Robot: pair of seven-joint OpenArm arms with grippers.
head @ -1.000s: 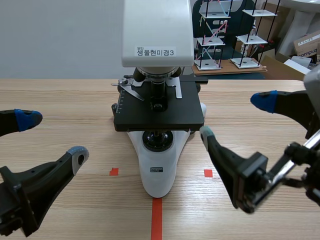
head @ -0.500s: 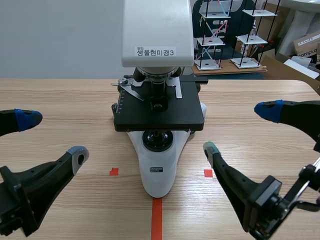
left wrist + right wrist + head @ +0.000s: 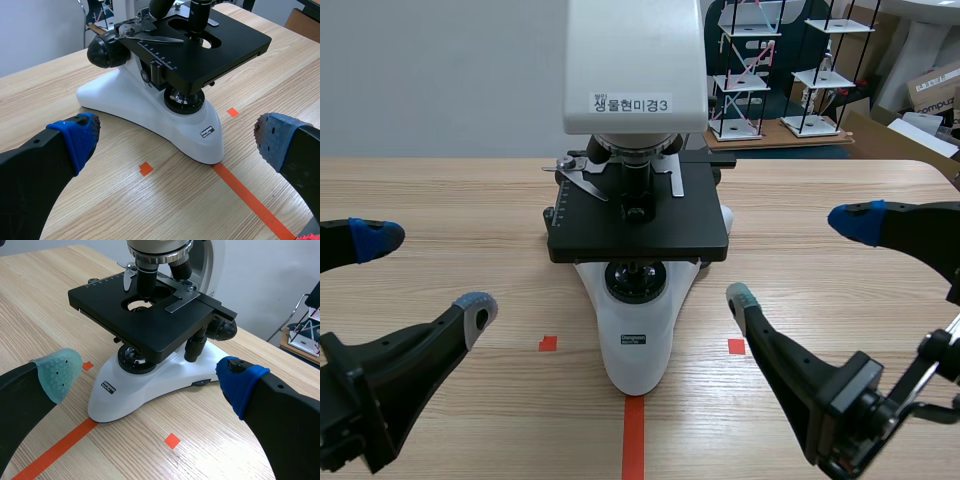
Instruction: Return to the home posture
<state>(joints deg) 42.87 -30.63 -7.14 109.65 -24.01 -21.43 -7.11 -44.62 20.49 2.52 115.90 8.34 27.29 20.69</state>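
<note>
Left gripper (image 3: 425, 273) and right gripper (image 3: 795, 260) hover low, fingers spread wide, flanking 1 white microscope (image 3: 638, 345) on the wooden table (image 3: 440, 200).

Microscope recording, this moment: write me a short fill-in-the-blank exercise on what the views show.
1. The microscope has a flat stage coloured ____.
2. The left end effector has its fingers ____, with no thing between them.
3. The right end effector is open and holds ____.
4. The label on the microscope's head ends in the digit ____.
Missing words: black; open; nothing; 3.
</note>
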